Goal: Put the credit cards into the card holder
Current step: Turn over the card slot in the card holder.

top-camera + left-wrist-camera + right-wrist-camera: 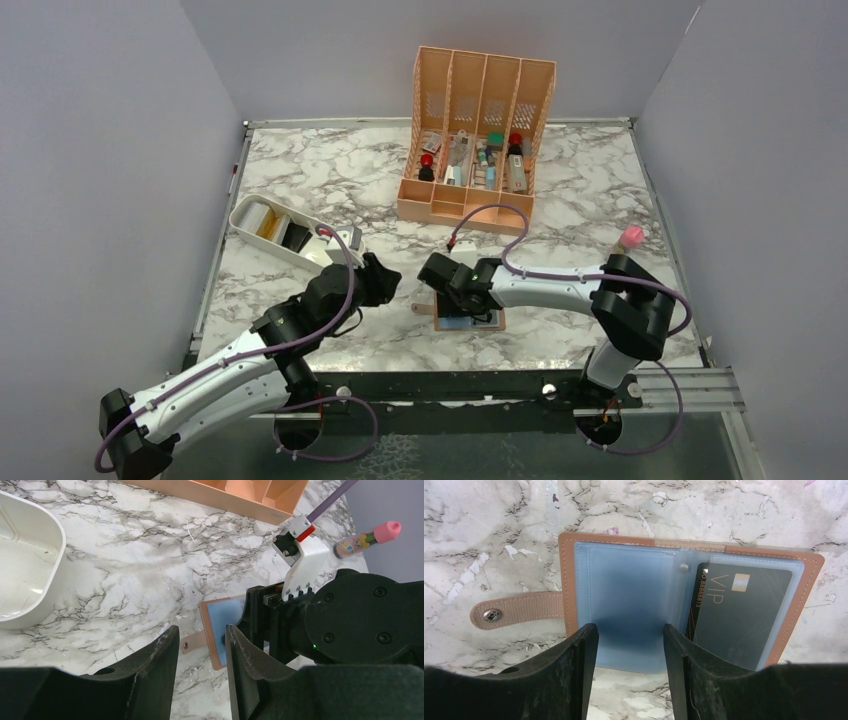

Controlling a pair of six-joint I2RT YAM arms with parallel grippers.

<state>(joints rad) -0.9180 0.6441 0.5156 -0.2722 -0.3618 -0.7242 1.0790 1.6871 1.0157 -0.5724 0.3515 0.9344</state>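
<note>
Since the card holder point(624, 580) lies opened flat on the worktop point(330, 170) close to its near edge, a little right of the middle, we judge the task partway through. A black card point(744, 610) marked VIP sits in its right-hand clear sleeve, while the left-hand blue pocket looks vacant. Its snap tab point(514, 611) points toward the left edge.

Our right claw point(630, 632) stands over that left pocket, released, with nothing between the jaws. Our left claw point(201, 636) waits just beside the tab, likewise released and carrying nothing.

Farther back, by the left edge, the white tray point(245, 215) holds what seem to be more cards, a gold one point(268, 222) and a dark one point(295, 237); we cannot read them. At the far edge stands the peach organizer point(480, 100).

We reckon the next move is a fetch. The left claw should reach the tray, pinch one card by its edge and bring it level to the vacant pocket's mouth, while the right claw steadies the holder.
</note>
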